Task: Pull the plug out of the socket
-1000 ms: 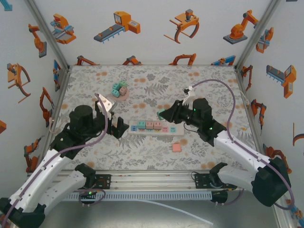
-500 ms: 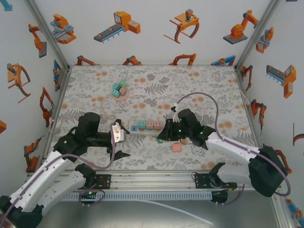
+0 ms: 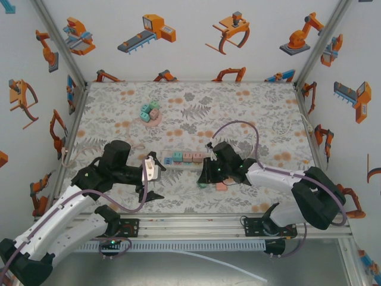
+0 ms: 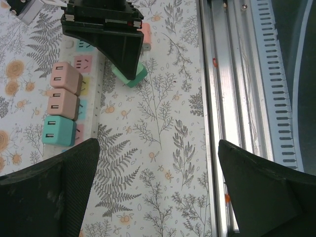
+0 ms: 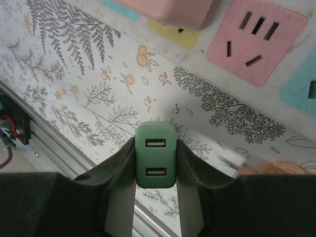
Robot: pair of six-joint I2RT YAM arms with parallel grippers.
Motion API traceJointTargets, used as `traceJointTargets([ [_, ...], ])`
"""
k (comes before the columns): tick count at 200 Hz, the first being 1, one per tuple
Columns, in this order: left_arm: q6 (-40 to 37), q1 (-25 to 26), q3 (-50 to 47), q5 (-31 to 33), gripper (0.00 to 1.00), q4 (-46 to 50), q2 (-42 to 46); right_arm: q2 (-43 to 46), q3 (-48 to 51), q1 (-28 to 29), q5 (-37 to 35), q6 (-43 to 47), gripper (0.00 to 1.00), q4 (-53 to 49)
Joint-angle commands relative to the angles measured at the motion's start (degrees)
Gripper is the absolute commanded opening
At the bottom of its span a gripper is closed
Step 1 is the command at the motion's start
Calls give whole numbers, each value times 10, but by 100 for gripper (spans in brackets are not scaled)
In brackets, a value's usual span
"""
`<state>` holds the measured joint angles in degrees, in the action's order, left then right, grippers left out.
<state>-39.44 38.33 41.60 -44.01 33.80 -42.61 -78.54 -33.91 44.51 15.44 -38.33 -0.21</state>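
Since the green plug (image 5: pixel 155 157) is already clear of its outlet, the right pincer (image 5: pixel 155 165) is clenched on the plug's two flanks, port face outward, so that it cannot drop. The plug is low over the bare bench (image 5: pixel 74 74), just beside the near long edge of the socket (image 5: pixel 219 19); contact with the bench cannot be told. A pink outlet (image 5: pixel 261 39) lies vacant close by. The left pincer (image 4: pixel 158 187) is released, grasping nothing, near the socket's left end, probably placed to brace it, where three plugs (image 4: pixel 63 104) sit seated
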Motion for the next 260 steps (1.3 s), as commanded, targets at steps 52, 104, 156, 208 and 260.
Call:
traceJointTargets([
  [52, 5, 11, -19, -24, 97, -45, -4, -2, -6, 5, -51, 8, 44, -54],
  [104, 29, 15, -37, -4, 97, -80, 11, 33, -16, 4, -70, 23, 49, -84],
  [156, 102, 16, -66, 27, 97, -169, 31, 113, -31, 5, -108, 38, 49, -115],
  [208, 259, 16, -57, 155, 97, -237, 25, 207, -40, 5, -191, 143, 49, -106],
  [260, 438, 15, -47, 302, 97, -279, 4, 281, -7, 5, -160, 461, 48, 28],
])
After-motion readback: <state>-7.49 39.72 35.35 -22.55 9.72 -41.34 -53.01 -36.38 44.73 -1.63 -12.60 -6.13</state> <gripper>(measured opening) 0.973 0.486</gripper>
